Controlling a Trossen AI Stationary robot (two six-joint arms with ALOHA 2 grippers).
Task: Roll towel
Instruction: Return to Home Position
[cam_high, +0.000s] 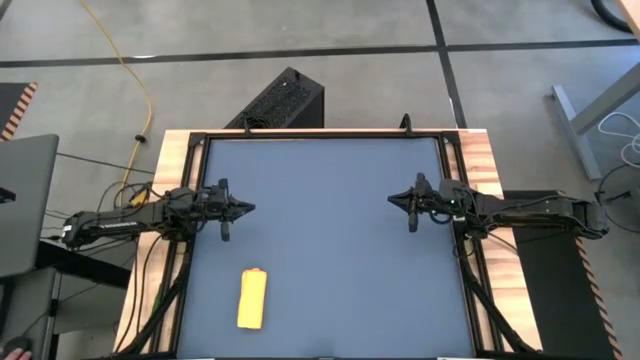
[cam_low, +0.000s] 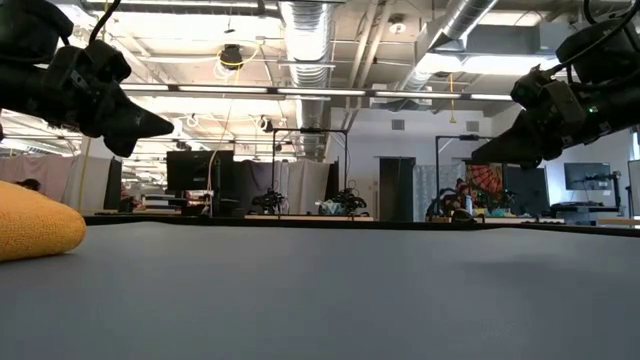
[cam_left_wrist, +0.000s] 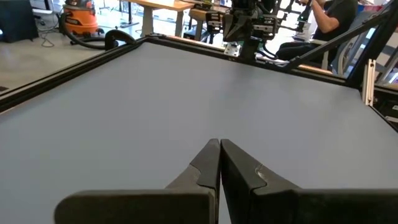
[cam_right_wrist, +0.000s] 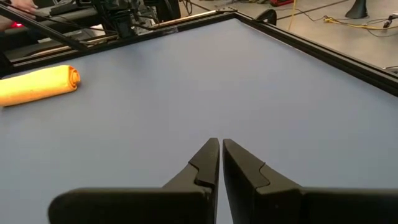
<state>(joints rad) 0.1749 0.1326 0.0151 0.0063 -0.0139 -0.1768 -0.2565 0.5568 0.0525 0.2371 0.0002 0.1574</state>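
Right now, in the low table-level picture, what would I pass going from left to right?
Rolled yellow-orange cloth towel → dark two-finger left gripper, its shut tip pointing past the towel → dark two-finger right gripper, slightly open.

Counter (cam_high: 330, 230): blue-grey top, black frame, wooden border. You have one item lying on it.
Towel (cam_high: 252, 298): yellow-orange, rolled into a short tube. You find it near your left tool (cam_high: 250, 209), off to the side of its tip, not touching it. It is well apart from your right tool (cam_high: 392, 200).
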